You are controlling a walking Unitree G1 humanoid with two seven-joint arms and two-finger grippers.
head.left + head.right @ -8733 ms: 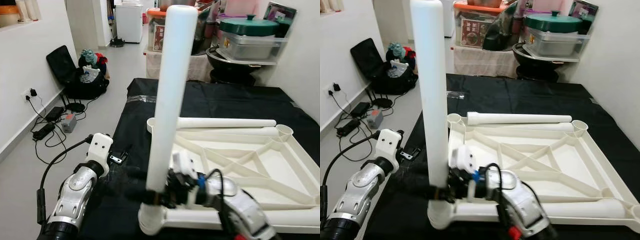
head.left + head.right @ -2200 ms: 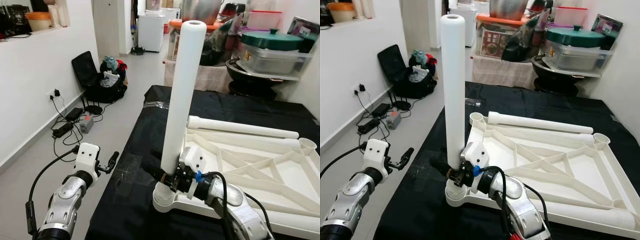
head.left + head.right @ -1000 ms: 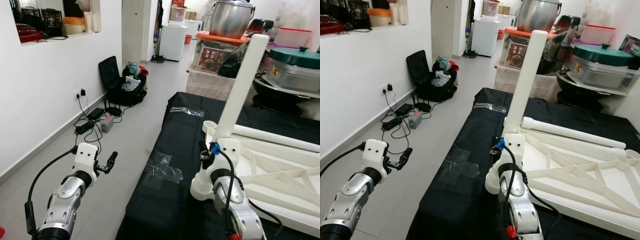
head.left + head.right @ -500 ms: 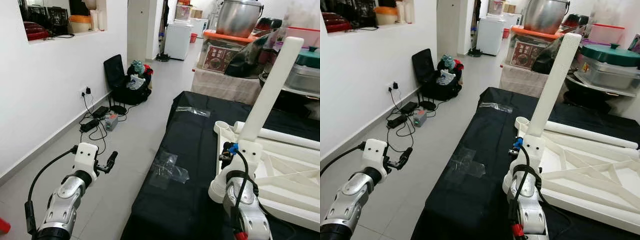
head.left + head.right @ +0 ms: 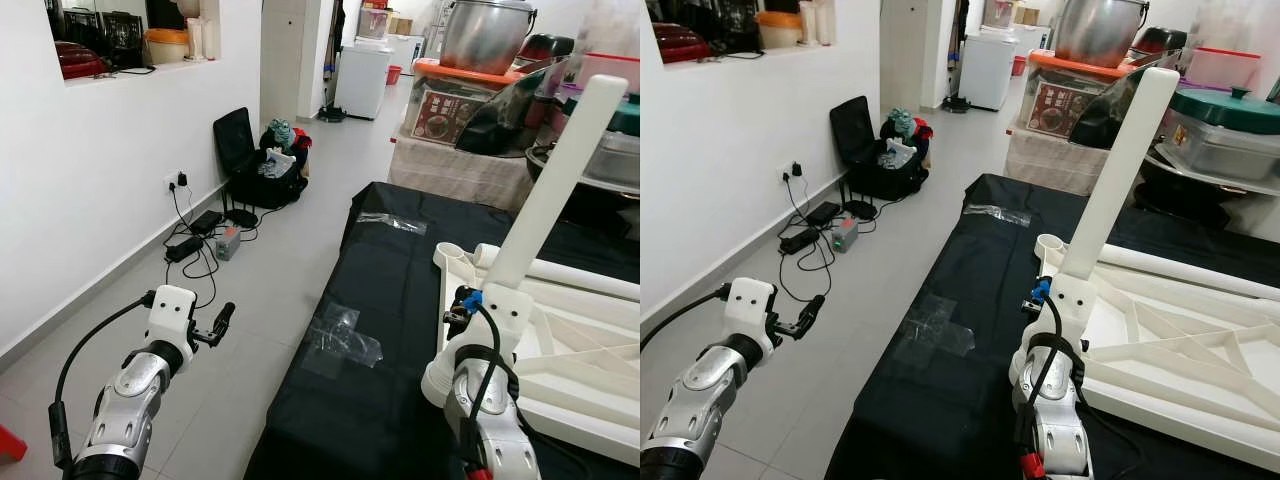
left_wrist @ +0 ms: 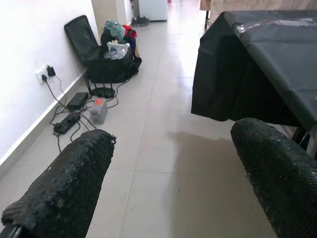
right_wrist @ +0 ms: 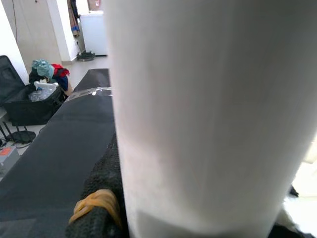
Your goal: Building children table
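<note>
The white table top (image 5: 596,372) lies upside down on a black-covered table (image 5: 385,300). A long white leg (image 5: 553,182) rises from its near left corner and leans to the right in the head views. My right gripper (image 5: 453,313) is shut on the leg low down, and my right wrist hides the leg's foot. In the right wrist view a black finger (image 7: 101,186) with a yellow band presses the leg (image 7: 208,114). A second leg (image 5: 575,278) lies along the far rim. My left gripper (image 5: 222,322) hangs open over the floor, left of the table.
A black bag (image 5: 262,172) and power strips with cables (image 5: 205,226) lie on the floor by the white wall. Clear plastic film (image 5: 340,338) lies on the black cloth. Boxes and pots (image 5: 482,45) are stacked beyond the table. Something red (image 5: 8,446) lies on the floor.
The head camera has swung left and pulled back, so more floor shows. The right gripper still holds the leg at the corner. The left gripper, earlier by the table edge, now hangs over the floor.
</note>
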